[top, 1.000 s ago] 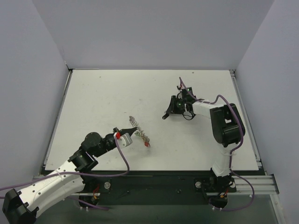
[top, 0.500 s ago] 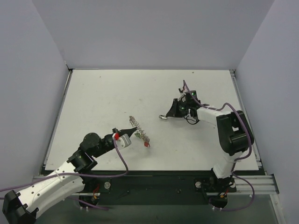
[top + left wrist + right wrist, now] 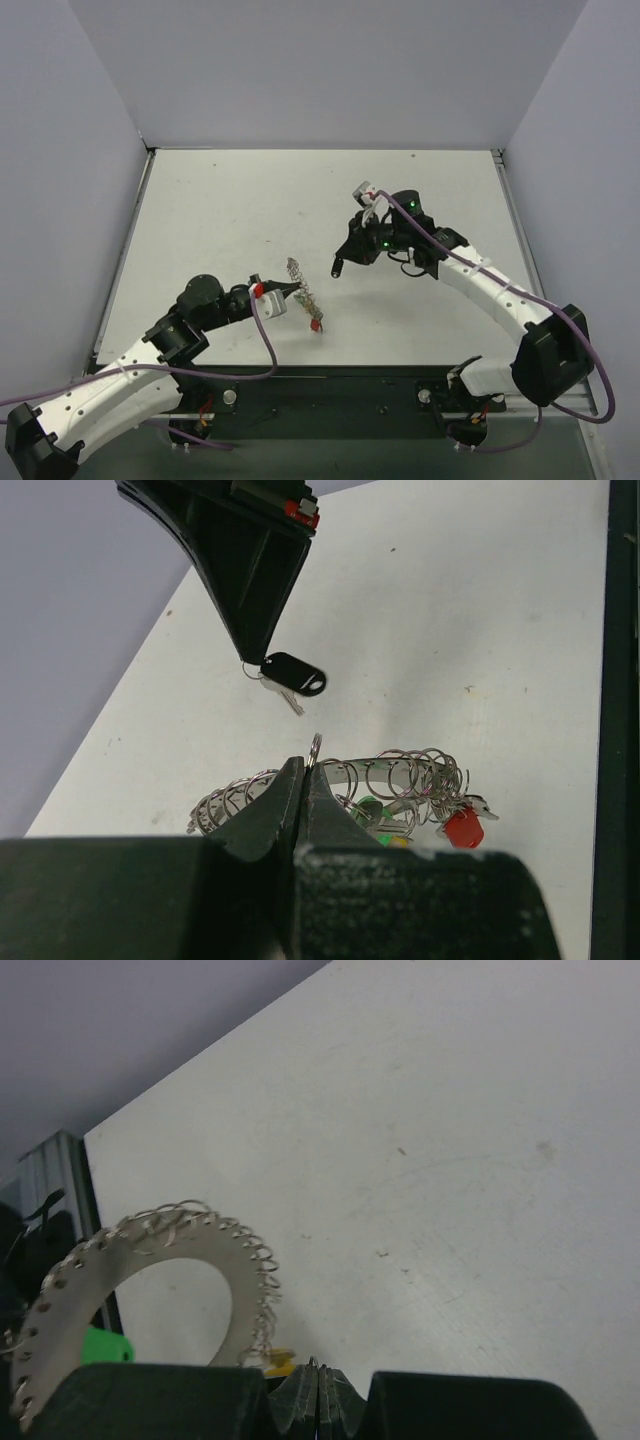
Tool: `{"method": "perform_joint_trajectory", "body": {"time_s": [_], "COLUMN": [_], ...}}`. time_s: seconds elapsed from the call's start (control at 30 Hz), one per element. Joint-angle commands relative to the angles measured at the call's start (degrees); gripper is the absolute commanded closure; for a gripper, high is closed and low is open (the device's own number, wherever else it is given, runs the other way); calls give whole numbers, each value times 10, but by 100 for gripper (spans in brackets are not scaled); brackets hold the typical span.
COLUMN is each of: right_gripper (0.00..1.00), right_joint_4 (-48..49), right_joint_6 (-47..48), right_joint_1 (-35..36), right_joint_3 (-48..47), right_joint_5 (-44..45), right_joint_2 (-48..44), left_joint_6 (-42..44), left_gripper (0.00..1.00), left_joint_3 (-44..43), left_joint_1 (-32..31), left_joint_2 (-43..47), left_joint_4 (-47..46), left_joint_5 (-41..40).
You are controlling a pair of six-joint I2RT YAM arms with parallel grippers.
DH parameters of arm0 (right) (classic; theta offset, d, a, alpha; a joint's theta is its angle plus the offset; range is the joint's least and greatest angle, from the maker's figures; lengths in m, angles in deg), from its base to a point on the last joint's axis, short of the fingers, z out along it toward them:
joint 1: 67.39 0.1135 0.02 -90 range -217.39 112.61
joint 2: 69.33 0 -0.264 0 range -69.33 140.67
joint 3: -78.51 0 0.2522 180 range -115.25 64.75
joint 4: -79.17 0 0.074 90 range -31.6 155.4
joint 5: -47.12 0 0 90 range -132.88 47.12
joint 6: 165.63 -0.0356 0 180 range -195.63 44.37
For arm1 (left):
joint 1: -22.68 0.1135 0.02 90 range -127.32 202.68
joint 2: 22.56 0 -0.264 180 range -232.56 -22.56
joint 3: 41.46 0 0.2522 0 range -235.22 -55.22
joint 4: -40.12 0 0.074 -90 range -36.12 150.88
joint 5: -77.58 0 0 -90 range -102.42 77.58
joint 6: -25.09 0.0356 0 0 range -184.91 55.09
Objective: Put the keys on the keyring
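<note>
The keyring (image 3: 298,271) is a flat grey ring edged with small wire loops, held up well above the table at centre. My left gripper (image 3: 291,290) is shut on one of its loops (image 3: 315,748). Keys with red (image 3: 462,827), green (image 3: 372,813) and yellow (image 3: 280,1362) heads hang from the ring. My right gripper (image 3: 337,268) is shut on the little ring of a black key (image 3: 293,673), which dangles from its tip just to the right of the keyring. In the right wrist view the keyring (image 3: 95,1265) sits left of the shut fingertips (image 3: 318,1372).
White table (image 3: 220,210) with grey walls on three sides. A black rail (image 3: 330,385) runs along the near edge by the arm bases. Purple cables trail off both arms.
My right arm has swung left and nearer, carrying the black key from the right middle of the table toward the keyring. My left gripper has shifted slightly right with the keyring.
</note>
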Motion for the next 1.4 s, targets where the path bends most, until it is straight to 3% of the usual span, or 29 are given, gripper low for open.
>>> {"method": "perform_joint_trajectory", "body": {"time_s": [0.0, 0.13, 0.33, 0.8, 1.37], "right_gripper": [100, 100, 100, 100, 100], "right_joint_4": [-103, -119, -119, -103, -98], "right_joint_6": [126, 128, 91, 44, -11], "right_joint_1": [31, 32, 40, 96, 110], "right_joint_3": [-33, -39, -63, -98, -105], "right_joint_5": [-75, -156, -235, -237, -264], "right_joint_2": [-52, -94, -82, -11, -12], "left_joint_6": [12, 22, 21, 24, 28], "left_gripper": [100, 100, 100, 100, 100], "left_joint_3": [-55, -62, -45, -29, -31], "left_joint_1": [2, 2, 1, -5, -15], "left_joint_2": [-10, -10, 1, 7, 2], "left_joint_4": [0, 19, -10, -66, -47], "left_joint_5": [53, 60, 78, 114, 51]}}
